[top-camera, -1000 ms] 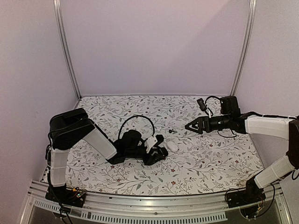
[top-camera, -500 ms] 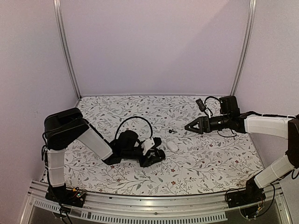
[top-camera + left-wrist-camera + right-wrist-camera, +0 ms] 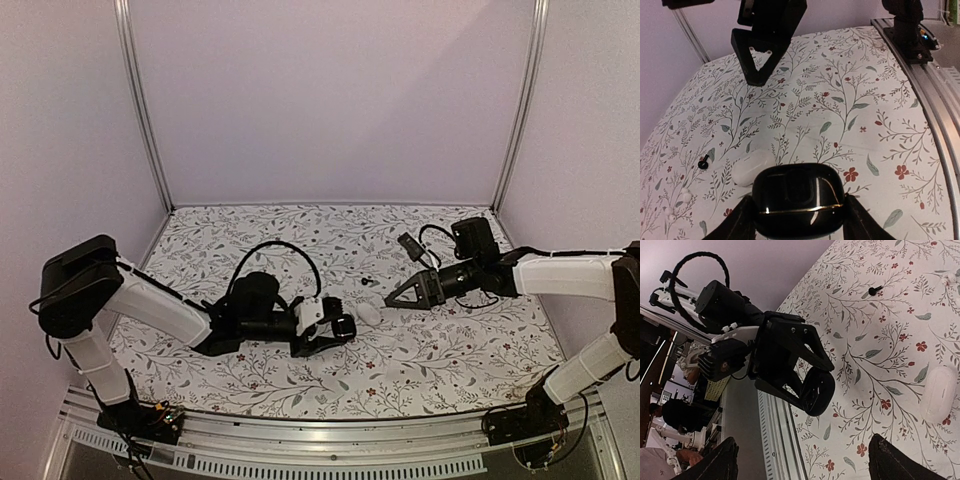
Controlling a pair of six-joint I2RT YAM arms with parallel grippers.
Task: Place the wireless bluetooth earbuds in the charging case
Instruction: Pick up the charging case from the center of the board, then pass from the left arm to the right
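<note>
The left claw is clamped on a glossy black oval case, one finger on either flank. In the left wrist view both fingers are cut off by the bottom edge. A thin bright seam runs across the case's front, and whether its lid is open cannot be told. Just beside it, on the flowered counter, lies a white oval case, apart from the black one. Beyond that, further from the arms' bases, the wireless bluetooth earbuds show only as a tiny dark speck, too small to tell whether it is one piece or two. The wrist views catch a single dark bit with a short stem. The right claw hovers near the white case and the speck with its jaws spread wide and nothing between them. In its own wrist view only the two fingers show, at the bottom corners, bases cropped.
</note>
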